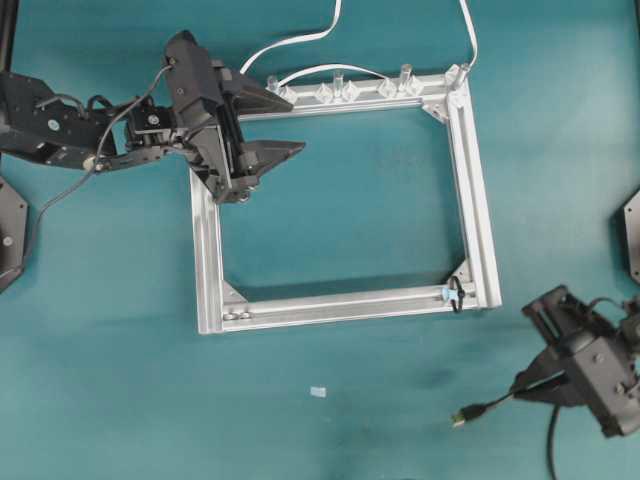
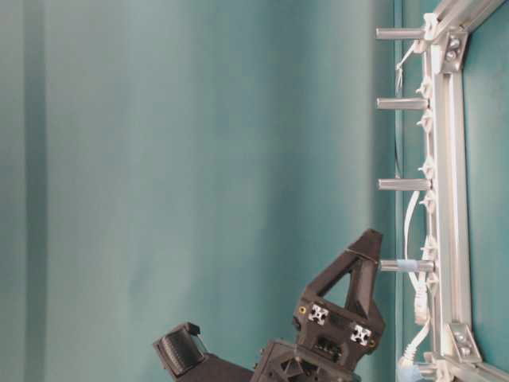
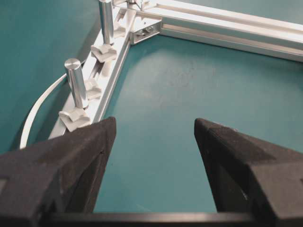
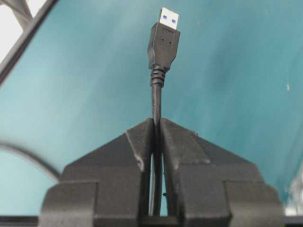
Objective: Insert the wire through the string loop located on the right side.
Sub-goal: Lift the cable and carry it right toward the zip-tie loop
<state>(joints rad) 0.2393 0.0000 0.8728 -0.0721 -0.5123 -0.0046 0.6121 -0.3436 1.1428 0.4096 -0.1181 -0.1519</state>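
The wire is a thin black cable with a USB plug (image 1: 460,417) (image 4: 163,42). My right gripper (image 1: 522,390) (image 4: 156,122) is shut on the wire just behind the plug, low at the right of the table, and the plug points left. The string loop (image 1: 455,294) is a small dark ring with a blue mark. It sits on the lower bar of the aluminium frame (image 1: 470,180) near its right corner, up and left of the plug. My left gripper (image 1: 293,125) (image 3: 154,125) stands wide open and empty over the frame's upper left corner.
A white flat cable (image 1: 300,40) runs along the frame's top bar, past metal posts (image 3: 75,80) and clear clips (image 1: 325,93). A small white scrap (image 1: 318,391) lies on the teal table below the frame. The wire's tail (image 1: 550,440) trails toward the bottom edge.
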